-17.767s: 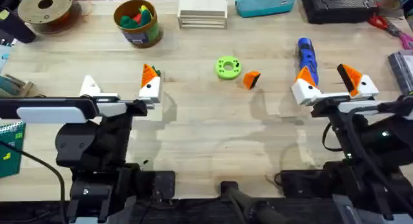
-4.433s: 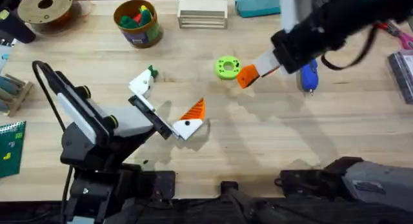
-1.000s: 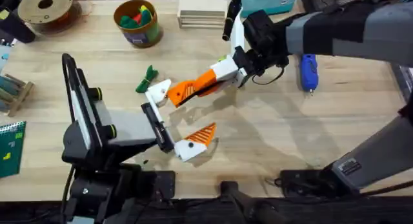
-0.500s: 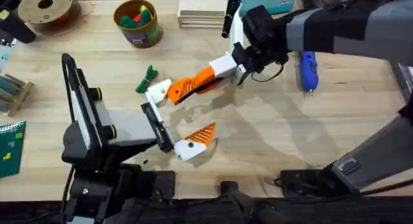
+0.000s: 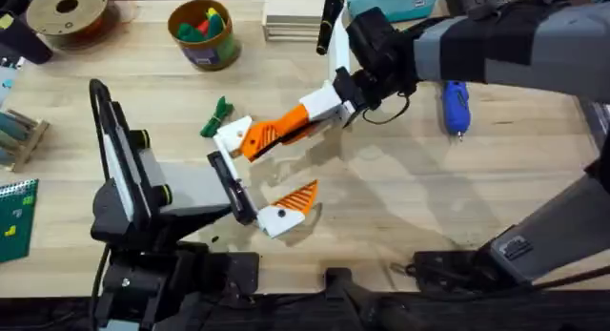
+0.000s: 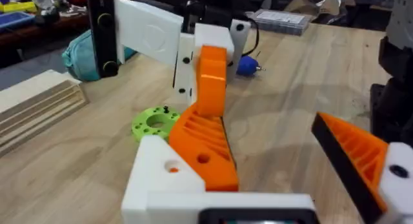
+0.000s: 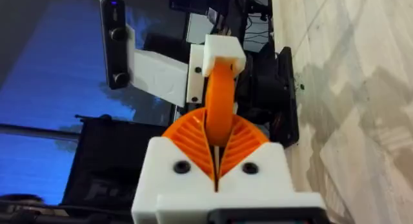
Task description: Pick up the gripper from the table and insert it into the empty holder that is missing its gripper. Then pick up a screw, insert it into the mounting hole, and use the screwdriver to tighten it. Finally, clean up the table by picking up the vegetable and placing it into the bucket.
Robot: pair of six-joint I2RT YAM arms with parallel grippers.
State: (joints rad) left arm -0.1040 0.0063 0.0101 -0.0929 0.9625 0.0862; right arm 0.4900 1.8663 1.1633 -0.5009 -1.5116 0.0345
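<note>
2 arms met over the table's middle. The right gripper was clamped on the orange gripper, pressing it against the white holder on the left gripper, whose fingers stood wide apart. The vegetable lay just beside the holder. The bucket stood at the far edge; the screwdriver lay to the right.

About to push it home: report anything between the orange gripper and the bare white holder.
Nothing visible stands between them. The gripper, clamped in the right end effector, already lies against the holder on the left arm.
</note>
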